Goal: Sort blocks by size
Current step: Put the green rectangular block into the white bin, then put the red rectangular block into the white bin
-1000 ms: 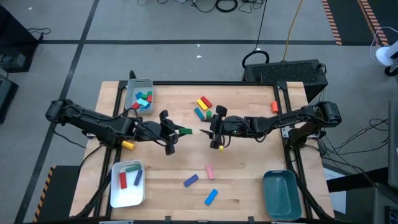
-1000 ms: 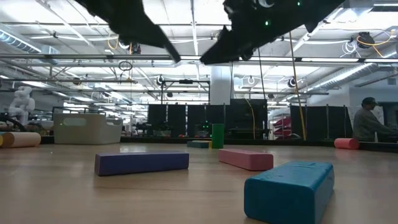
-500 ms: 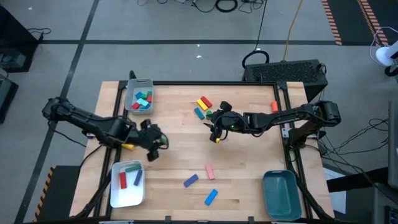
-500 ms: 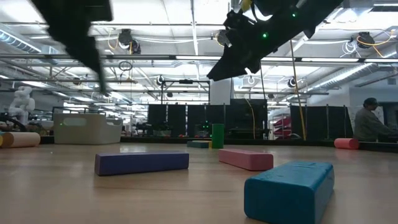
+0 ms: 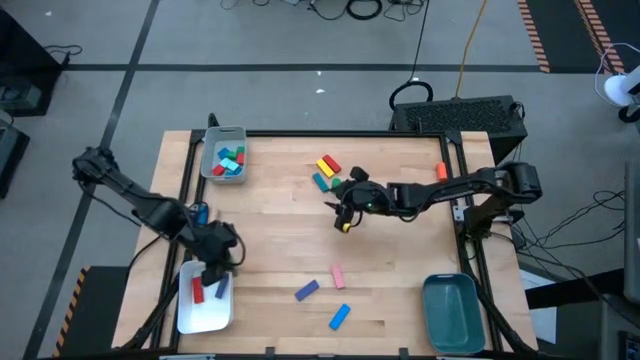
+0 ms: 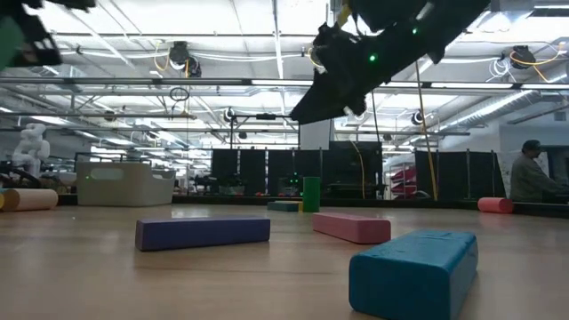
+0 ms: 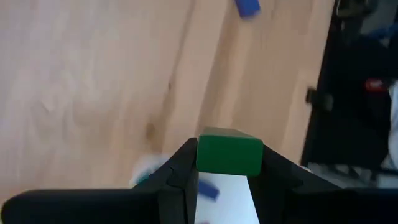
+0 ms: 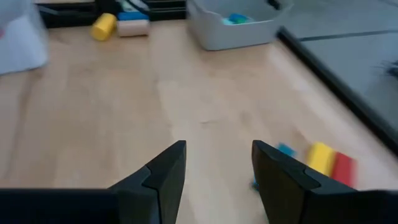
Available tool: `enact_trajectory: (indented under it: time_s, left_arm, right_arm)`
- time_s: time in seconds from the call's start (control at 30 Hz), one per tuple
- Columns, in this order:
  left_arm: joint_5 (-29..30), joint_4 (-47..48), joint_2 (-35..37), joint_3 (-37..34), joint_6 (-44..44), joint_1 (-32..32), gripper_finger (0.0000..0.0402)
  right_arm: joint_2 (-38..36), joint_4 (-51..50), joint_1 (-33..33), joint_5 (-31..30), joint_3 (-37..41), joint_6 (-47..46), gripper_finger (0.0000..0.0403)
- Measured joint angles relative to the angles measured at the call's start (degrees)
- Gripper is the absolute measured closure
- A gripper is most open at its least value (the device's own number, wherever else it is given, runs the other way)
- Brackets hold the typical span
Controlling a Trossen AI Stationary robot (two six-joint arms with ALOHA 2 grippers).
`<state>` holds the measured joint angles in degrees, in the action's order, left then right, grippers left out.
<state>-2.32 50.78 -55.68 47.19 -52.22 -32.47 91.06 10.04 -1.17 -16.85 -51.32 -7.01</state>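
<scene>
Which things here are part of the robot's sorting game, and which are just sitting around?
Part of the job:
- green block, held in the left gripper
- pink block, purple block, blue block
- white tray, grey tray, teal tray
- right gripper, jaws open

Just lying about:
- black box behind the table
- cables on the floor

Green block [image 7: 229, 151] clamped in left tool [image 7: 227, 163]; purple [image 5: 307, 290], pink [image 5: 338, 275], blue bars [image 5: 340, 317] lie flat.
</scene>
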Motion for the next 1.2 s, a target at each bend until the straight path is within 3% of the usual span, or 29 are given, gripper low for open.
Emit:
enact_trajectory:
  time_s: [0.23, 0.4, 0.8, 1.03, 1.2]
  left_arm:
    - [-4.98, 4.50, 0.04, 1.48, -5.84, -4.13, 0.0294]
    - [-4.91, 6.71, -0.80, 1.48, -9.90, -8.96, 0.0294]
    - [-1.22, 6.91, -6.48, -2.14, -14.98, -15.93, 0.0292]
    - [-0.19, 6.56, -10.07, -2.39, -16.51, -16.42, 0.0236]
    - [-0.46, 6.56, -12.30, -2.40, -16.53, -16.42, 0.0213]
  right_arm:
    - [8.46, 12.22, 0.04, 6.48, -0.01, -1.47, 0.0236]
    - [11.90, 18.57, 0.34, 6.58, -0.03, 2.32, 0.0236]
    - [11.94, 19.38, 0.39, 6.26, -1.78, 3.03, 0.0236]
    - [11.94, 19.35, -1.77, 6.07, -1.80, 2.53, 0.0236]
    - [11.94, 19.32, -6.01, 3.75, -1.80, -6.60, 0.0236]
